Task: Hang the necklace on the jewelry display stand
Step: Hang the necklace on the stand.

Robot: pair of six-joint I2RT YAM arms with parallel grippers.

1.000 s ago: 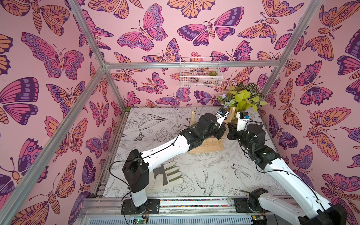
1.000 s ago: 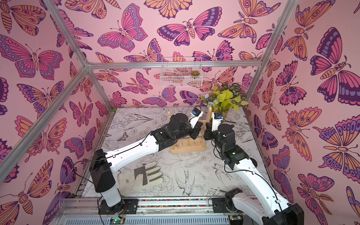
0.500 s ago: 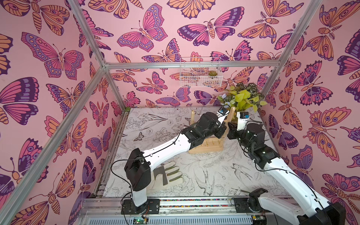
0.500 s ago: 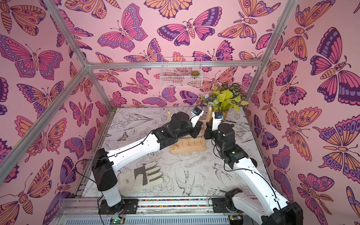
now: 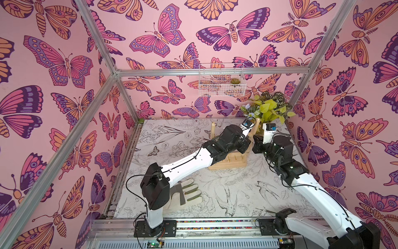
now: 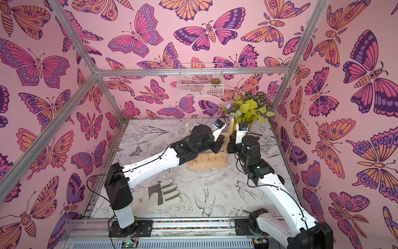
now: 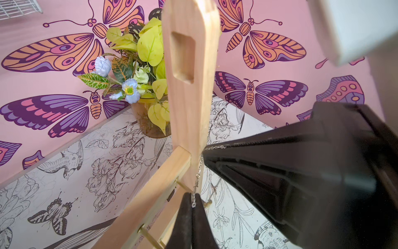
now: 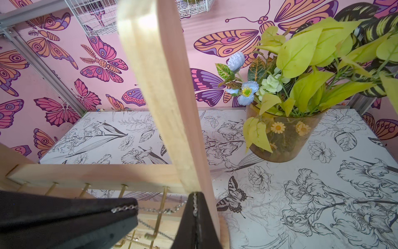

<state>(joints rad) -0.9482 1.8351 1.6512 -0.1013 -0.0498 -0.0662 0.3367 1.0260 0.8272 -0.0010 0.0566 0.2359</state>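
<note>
Lying nearest, a pale work glove [image 5: 189, 194] is spread flat. Farther in, the left gripper [image 7: 193, 197] and right gripper [image 8: 195, 197] each pinch shut on the silver necklace [image 8: 159, 209], its chain stretched between them beside an upright of the jewelry display stand [image 5: 231, 162], which stands mid-table before the potted plant [image 5: 269, 110] and wall-hung wire basket [image 5: 221, 86]

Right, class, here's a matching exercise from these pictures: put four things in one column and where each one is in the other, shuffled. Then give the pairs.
Things:
1. necklace
2. glove
3. basket
4. plant

Places:
A. hung on the back wall
B. pinched by the left gripper and the right gripper
C. standing in a far corner of the table
D. lying flat at the table's near edge

Pairs: 1-B, 2-D, 3-A, 4-C
</note>
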